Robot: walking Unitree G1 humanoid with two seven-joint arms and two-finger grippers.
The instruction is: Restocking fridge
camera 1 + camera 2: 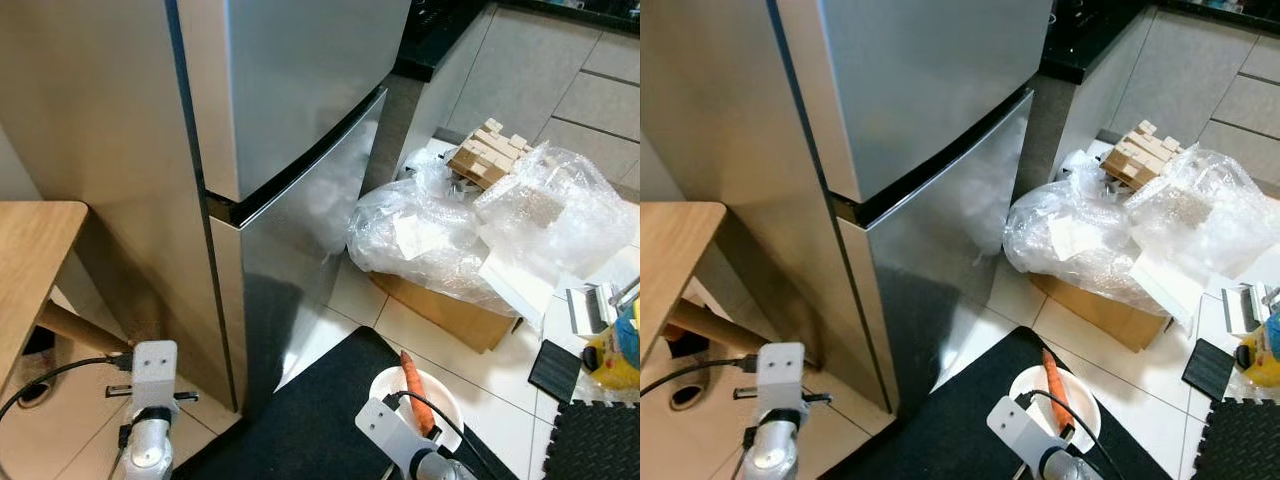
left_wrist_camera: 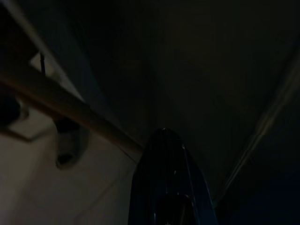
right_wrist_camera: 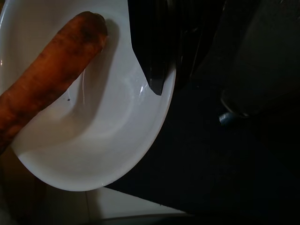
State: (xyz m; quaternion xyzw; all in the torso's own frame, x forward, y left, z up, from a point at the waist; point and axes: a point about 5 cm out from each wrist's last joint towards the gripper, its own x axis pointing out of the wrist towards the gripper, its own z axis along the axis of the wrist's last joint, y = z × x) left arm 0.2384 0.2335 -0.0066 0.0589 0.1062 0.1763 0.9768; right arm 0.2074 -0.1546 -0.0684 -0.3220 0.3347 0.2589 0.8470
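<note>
While right tool (image 3: 159,70) pinches bowl (image 3: 108,140), carrot (image 3: 47,84) inside, left wrist view perhaps shadowed.

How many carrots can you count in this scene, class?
1. The carrot lies in the white bowl, held by the right pincer over the black mat. Others may be hidden in the closed fridge.

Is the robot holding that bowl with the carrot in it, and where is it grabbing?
Yes. The right gripper pinches the white bowl by its rim; the carrot just lies inside.
</note>
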